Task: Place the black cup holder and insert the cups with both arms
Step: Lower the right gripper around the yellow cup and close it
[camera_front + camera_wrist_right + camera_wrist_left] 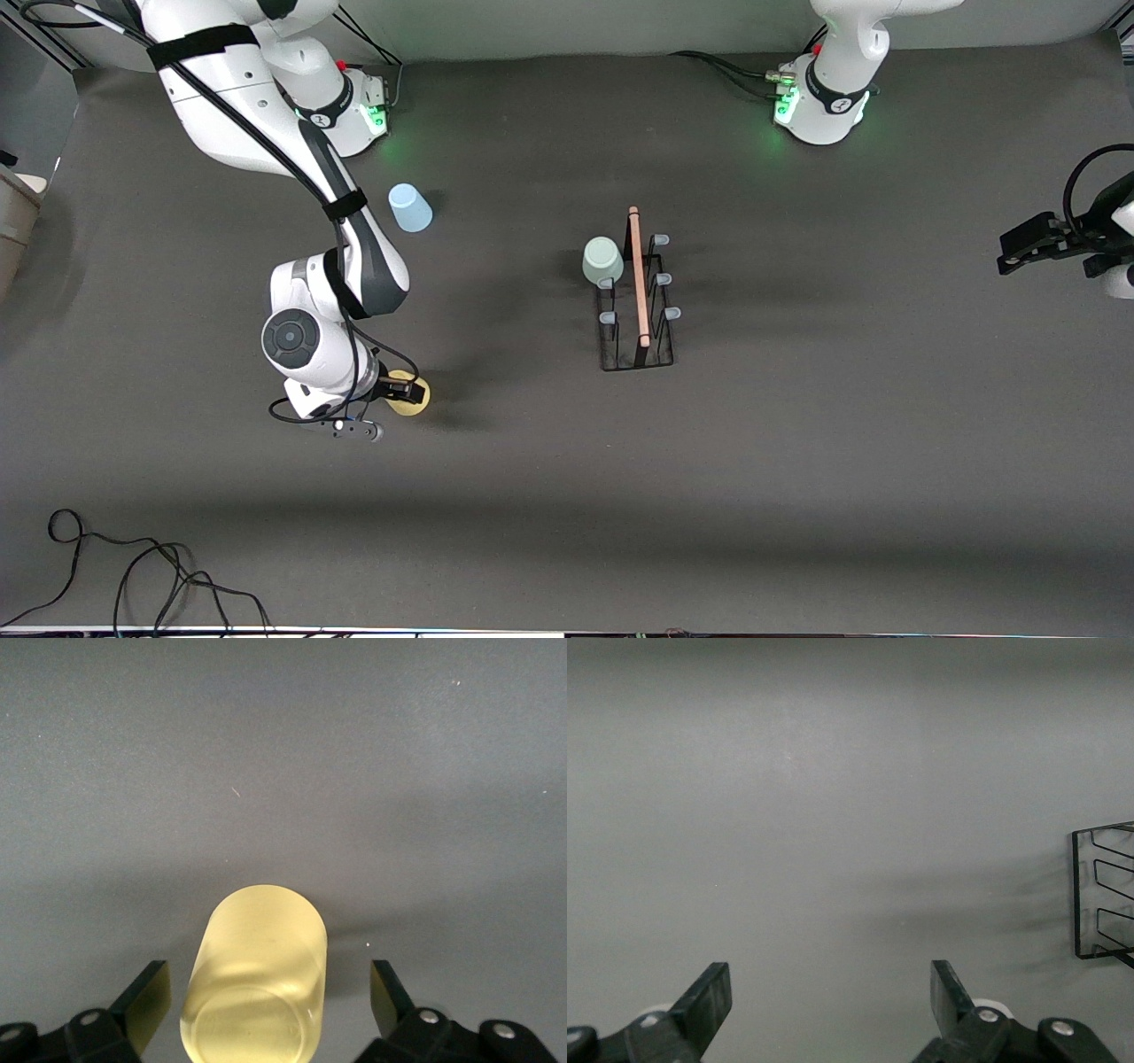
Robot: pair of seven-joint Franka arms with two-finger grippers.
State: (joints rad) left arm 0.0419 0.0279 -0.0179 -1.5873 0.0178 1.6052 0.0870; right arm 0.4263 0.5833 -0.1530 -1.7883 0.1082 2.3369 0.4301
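Spread right hand [266, 1005] straddles yellow cup [257, 979] (upside down); left hand [831, 997] spread.

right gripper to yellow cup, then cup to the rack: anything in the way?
Nothing visible. The right gripper is open with the yellow cup between its fingers. Only bare table lies between the cup and the black cup holder, whose near prongs are free except the top one, which holds the green cup.
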